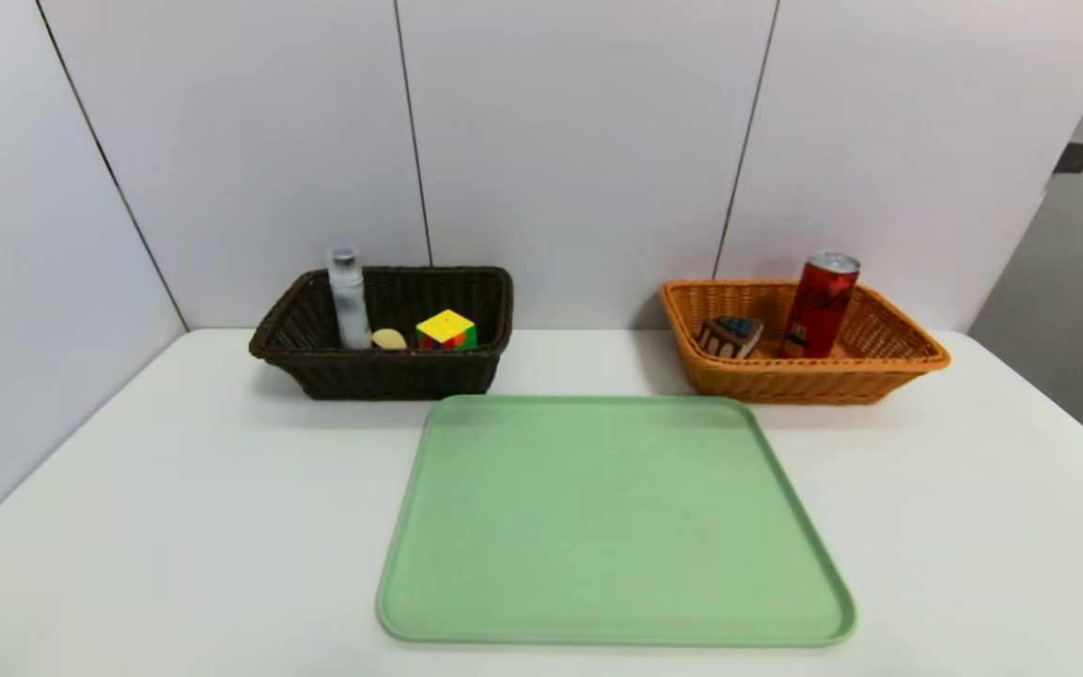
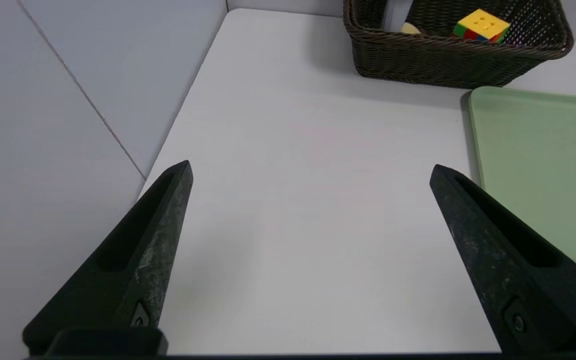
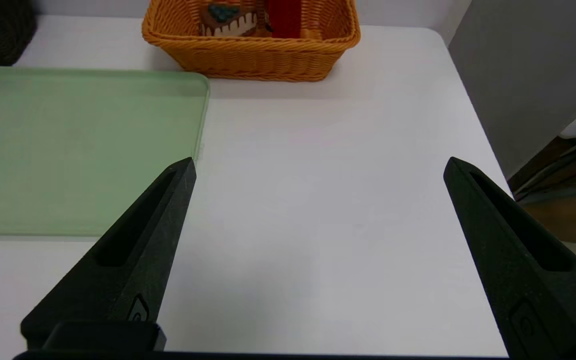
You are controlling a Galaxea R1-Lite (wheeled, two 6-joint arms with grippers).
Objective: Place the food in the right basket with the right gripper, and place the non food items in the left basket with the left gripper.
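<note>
My left claw [image 2: 311,162] and my right claw [image 3: 320,157] both stand wide with nothing between their fingers, each over its own side of the table [image 1: 175,508]. At the table's far edge, left of the tray [image 1: 617,517], the dark basket [image 1: 391,374] holds the bottle [image 1: 350,306], spoon [image 1: 388,338] and cube [image 1: 447,330]; toward the far right corner, the orange basket [image 1: 805,384] holds the cake [image 1: 729,336] and can [image 1: 820,306] (the can leans a little).

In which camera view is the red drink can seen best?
The head view: there the red can shows its silver top and most of its body, leaning in the orange-tan basket. The right wrist view shows only a lower red part, cut off by the picture's edge. The left wrist view does not show it.
</note>
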